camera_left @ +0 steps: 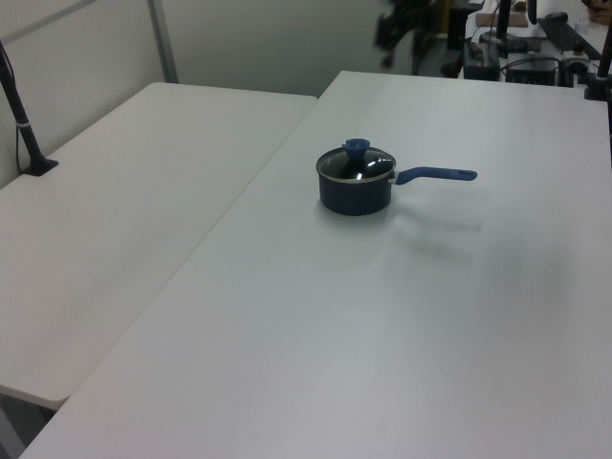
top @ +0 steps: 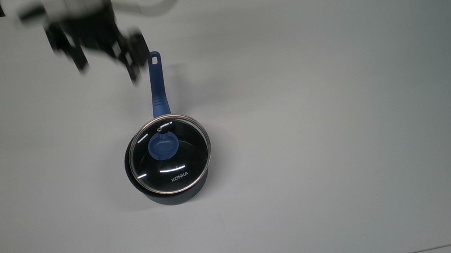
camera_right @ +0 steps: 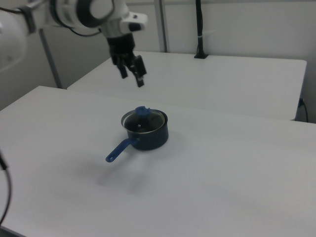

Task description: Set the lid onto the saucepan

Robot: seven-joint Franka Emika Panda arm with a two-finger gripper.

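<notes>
White tables fill the room, and the big white table (top: 340,128) holds just one thing to work with: the pot (top: 171,190) with its lid (top: 170,154). The lid sits on top of the pot, with its metal ring running all round the rim and its blue knob (top: 163,146) up in the middle. It looks flat and well seated, so the job looks done.

The claw (top: 107,68) hangs in the air with its two fingers spread apart and nothing between them. In the top view the pot is below the claw and a bit to the right, well apart from it. In the right view the claw (camera_right: 132,73) is high up, to the left of the pot (camera_right: 148,133) and farther back. The long blue handle (top: 157,85) points from the pot up the top view, so its end with the hole lies just beside the claw there.

The claw is blurry in the top view, so its fingertips are hard to make out. In the left view the dark shape at the top edge (camera_left: 397,24) may be the claw, but it is cut off and I cannot be sure
</notes>
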